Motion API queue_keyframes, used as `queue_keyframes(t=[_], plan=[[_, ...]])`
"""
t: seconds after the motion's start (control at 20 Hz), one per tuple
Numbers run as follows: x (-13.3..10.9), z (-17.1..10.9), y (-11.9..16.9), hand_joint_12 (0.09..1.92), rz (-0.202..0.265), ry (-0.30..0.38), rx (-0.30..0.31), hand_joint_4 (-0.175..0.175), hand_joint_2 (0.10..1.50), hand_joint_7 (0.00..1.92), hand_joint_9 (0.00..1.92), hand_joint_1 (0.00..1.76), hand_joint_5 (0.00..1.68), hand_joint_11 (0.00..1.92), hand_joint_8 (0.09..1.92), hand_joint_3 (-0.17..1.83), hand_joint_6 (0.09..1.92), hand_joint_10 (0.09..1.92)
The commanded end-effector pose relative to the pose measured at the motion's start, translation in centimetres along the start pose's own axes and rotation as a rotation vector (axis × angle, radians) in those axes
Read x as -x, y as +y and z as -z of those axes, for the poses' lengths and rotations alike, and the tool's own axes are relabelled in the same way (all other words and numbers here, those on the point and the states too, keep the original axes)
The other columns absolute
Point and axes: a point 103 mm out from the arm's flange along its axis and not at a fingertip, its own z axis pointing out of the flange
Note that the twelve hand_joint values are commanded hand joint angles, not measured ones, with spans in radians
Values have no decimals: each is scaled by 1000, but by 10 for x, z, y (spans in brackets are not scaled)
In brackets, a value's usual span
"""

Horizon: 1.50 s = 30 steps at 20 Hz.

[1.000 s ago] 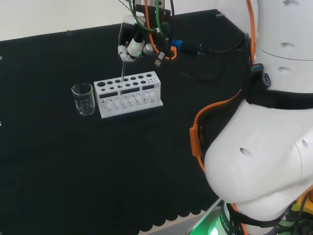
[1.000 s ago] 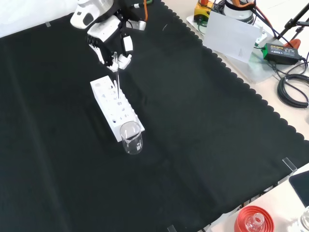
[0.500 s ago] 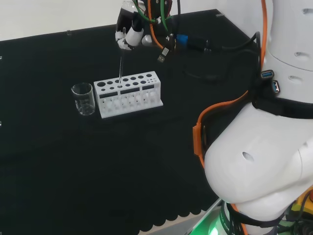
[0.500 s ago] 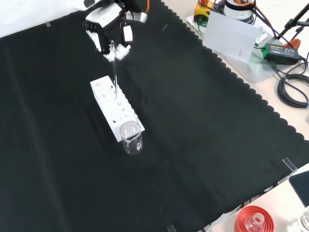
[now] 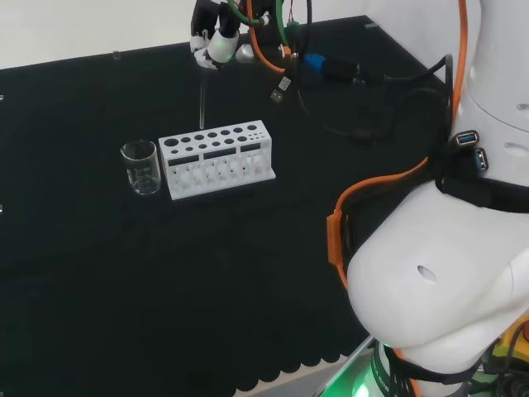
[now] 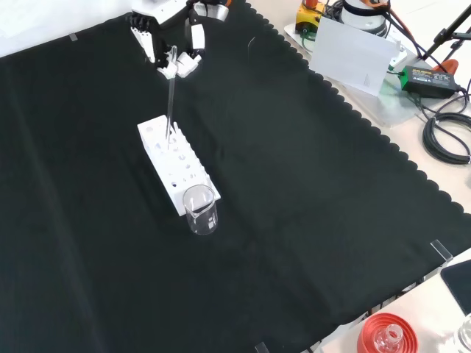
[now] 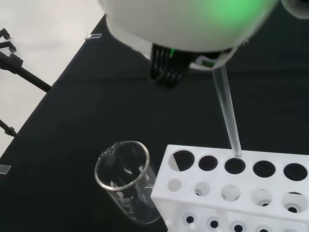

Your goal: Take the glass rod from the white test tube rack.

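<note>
The white test tube rack (image 5: 216, 157) stands on the black cloth, with several round holes in its top (image 6: 176, 165). High above its left end in the head view, the hand (image 5: 216, 41) is shut on the top of the thin clear glass rod (image 5: 202, 99). The rod (image 6: 171, 95) hangs almost upright from the hand (image 6: 169, 44). In the wrist view the rod (image 7: 227, 108) ends right at the mouth of one hole in the rack (image 7: 231, 193), below the blurred white hand (image 7: 183, 24).
An empty clear beaker (image 5: 140, 167) stands close to the rack's left end in the head view (image 6: 200, 209) (image 7: 123, 183). Cables (image 5: 331, 78) trail behind the hand. Off the cloth in the front view are a white sheet (image 6: 353, 55), black cables (image 6: 449, 132) and a red ribbed stand (image 6: 386, 334).
The hand has risen steadily with the glass rod, drawing it up out of the rack until its tip reaches the hole's mouth. Rack and beaker have stayed put.
</note>
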Motion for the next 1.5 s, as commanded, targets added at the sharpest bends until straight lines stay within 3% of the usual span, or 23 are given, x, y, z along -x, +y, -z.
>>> queue_keyframes(t=[0.05,0.15,0.6,1.5], plan=[[-21,21,-19,490,2,-36,9,-175,452,1427,1892,1337,1256,1699,762,1009,708,87],[-24,24,-23,491,-8,-80,6,-175,452,1426,1894,1337,1256,1700,764,1010,709,88],[-39,24,-35,494,36,-37,30,-175,452,1425,1897,1337,1252,1700,769,1012,714,90],[-41,23,-37,499,40,-30,30,-175,447,1424,1902,1337,1250,1700,777,1023,727,93]])
